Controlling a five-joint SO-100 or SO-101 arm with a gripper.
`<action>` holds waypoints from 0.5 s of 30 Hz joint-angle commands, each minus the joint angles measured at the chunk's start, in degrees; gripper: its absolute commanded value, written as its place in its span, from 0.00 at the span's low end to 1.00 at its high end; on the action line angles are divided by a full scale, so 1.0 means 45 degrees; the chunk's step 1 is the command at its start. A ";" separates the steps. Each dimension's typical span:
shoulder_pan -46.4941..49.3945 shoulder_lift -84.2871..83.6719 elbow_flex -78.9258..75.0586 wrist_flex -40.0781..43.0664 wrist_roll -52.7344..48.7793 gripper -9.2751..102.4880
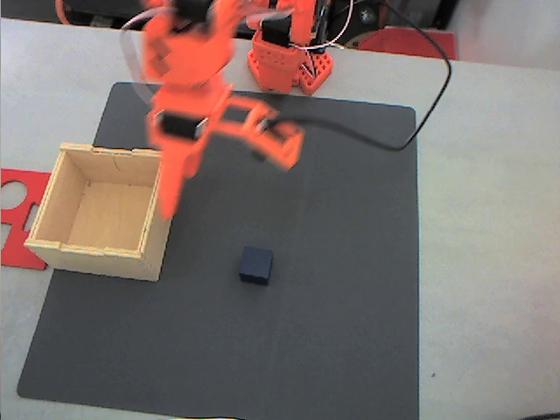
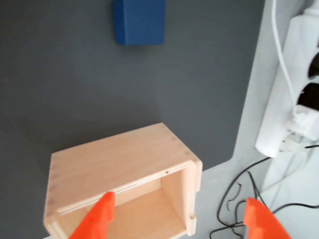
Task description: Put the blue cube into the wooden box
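The blue cube (image 1: 255, 265) rests on the dark mat, to the right of the wooden box (image 1: 96, 210) and apart from it. The box is open-topped and holds nothing that I can see. My orange gripper (image 1: 227, 185) hovers blurred above the mat at the box's right wall, open wide and empty, well behind the cube. In the wrist view the blue cube (image 2: 139, 22) lies at the top edge and the wooden box (image 2: 119, 169) sits low in the frame. The gripper (image 2: 182, 219) spreads its two orange fingertips (image 2: 102, 216) near the box.
A flat red plastic piece (image 1: 13, 214) lies left of the box, partly under it. The dark mat (image 1: 332, 332) has bare room in front and to the right. The arm's base (image 1: 289, 61) and a black cable (image 1: 420, 122) are at the back. A white power strip (image 2: 294, 99) lies off the mat.
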 commanded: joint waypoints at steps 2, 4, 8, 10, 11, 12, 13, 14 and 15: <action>-0.0078 -0.4277 -0.5586 0.1836 -0.0879 0.40; -0.0449 -0.4551 -0.5742 0.1895 -0.1621 0.40; -0.1465 -0.4355 -0.5762 0.1895 -0.2637 0.40; -0.2109 -0.4219 -0.5820 0.1914 -0.2773 0.41; -0.2500 -0.4199 -0.5840 0.1914 -0.2773 0.41; -0.2891 -0.4199 -0.5840 0.1992 -0.2754 0.41; -0.3262 -0.4219 -0.5840 0.2090 -0.2637 0.41; -0.3594 -0.4277 -0.5840 0.2207 -0.2441 0.41; -0.3867 -0.4375 -0.5840 0.2344 -0.2168 0.41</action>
